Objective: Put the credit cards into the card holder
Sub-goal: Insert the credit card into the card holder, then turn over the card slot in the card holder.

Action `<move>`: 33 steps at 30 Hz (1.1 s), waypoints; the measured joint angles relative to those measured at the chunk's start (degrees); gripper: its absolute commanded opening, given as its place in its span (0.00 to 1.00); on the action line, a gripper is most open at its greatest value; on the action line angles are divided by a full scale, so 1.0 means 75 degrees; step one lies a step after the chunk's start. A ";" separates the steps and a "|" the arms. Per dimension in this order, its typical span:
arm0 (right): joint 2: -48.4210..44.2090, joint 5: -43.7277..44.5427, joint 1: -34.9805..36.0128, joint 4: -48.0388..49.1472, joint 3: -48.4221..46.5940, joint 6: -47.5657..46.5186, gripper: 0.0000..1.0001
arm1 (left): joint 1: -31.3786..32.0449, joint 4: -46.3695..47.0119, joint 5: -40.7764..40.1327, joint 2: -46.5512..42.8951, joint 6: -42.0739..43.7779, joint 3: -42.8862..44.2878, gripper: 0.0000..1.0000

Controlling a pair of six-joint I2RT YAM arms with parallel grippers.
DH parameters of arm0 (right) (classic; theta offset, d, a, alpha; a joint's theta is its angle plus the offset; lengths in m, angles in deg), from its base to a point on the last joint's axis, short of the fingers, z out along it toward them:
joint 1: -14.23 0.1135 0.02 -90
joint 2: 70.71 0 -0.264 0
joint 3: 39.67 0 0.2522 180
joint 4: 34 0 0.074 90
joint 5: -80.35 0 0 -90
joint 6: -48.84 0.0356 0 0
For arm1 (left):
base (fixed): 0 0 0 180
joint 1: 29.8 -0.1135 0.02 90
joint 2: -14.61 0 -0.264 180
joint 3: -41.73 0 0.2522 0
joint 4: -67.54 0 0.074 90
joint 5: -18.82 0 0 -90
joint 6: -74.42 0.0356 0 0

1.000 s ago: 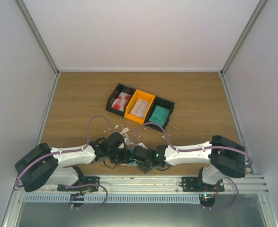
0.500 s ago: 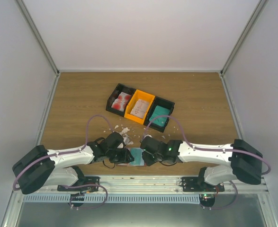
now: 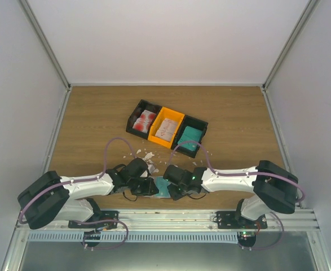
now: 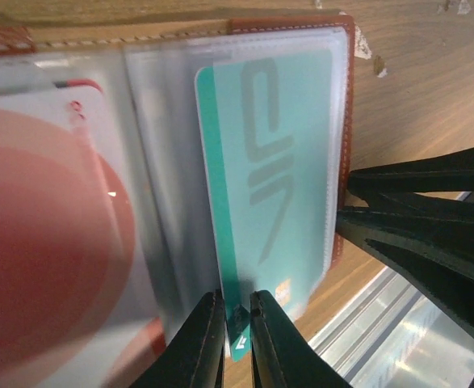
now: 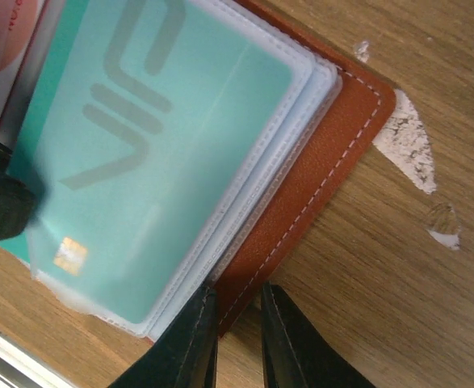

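Note:
The brown leather card holder point(image 3: 160, 187) lies open at the table's near edge between my two grippers. Its brown cover point(image 5: 317, 170) and clear pockets show in both wrist views. A teal green credit card point(image 4: 277, 162) sits most of the way inside a clear pocket, also in the right wrist view point(image 5: 156, 145). My left gripper point(image 4: 237, 339) is slightly open at that card's protruding near corner. My right gripper point(image 5: 237, 331) is shut on the card holder's brown edge point(image 4: 346, 121). A white card with red blotches point(image 4: 51, 242) sits in the left pocket.
Three joined trays stand mid-table: a black one point(image 3: 137, 113) with red-blotched cards, an orange one point(image 3: 173, 116) with pale cards, a black one point(image 3: 202, 125) with teal cards. White scraps point(image 3: 145, 155) lie between the trays and the grippers. A metal rail point(image 3: 165, 217) runs along the near edge.
My right arm swung out and back, and its gripper now sits at the card holder's right edge. The teal card now shows in the holder. The left arm has barely moved.

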 measured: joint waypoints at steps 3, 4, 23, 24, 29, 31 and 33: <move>0.0026 -0.0082 -0.0009 0.0073 0.0000 0.0000 0.18 | 0.0000 0.0154 0.0137 0.0017 -0.0003 -0.0035 0.15; 0.0026 -0.0093 -0.0015 0.0076 0.0000 0.0003 0.18 | 0.0000 0.0210 0.0172 0.0023 0.0000 -0.0055 0.16; -0.0583 0.0274 -0.0364 -0.0414 -0.0015 0.0443 0.20 | 0.0006 -0.0615 -0.0329 -0.0632 0.0073 0.0245 0.15; -0.0621 0.0268 -0.0385 -0.0414 -0.0015 0.0455 0.21 | 0.0006 -0.0632 -0.0370 -0.0629 0.0061 0.0259 0.13; -0.0778 0.0003 -0.0536 -0.0221 0.0020 0.0533 0.23 | 0.0006 -0.0612 -0.0428 -0.0294 0.0128 0.0280 0.05; -0.0915 -0.0251 -0.0650 0.0061 0.0125 0.0568 0.25 | 0.0003 -0.0580 -0.0434 -0.0035 0.0152 0.0283 0.03; -0.1026 -0.0478 -0.0752 0.0332 0.0236 0.0597 0.26 | 0.0003 -0.0574 -0.0443 0.0149 0.0146 0.0283 0.02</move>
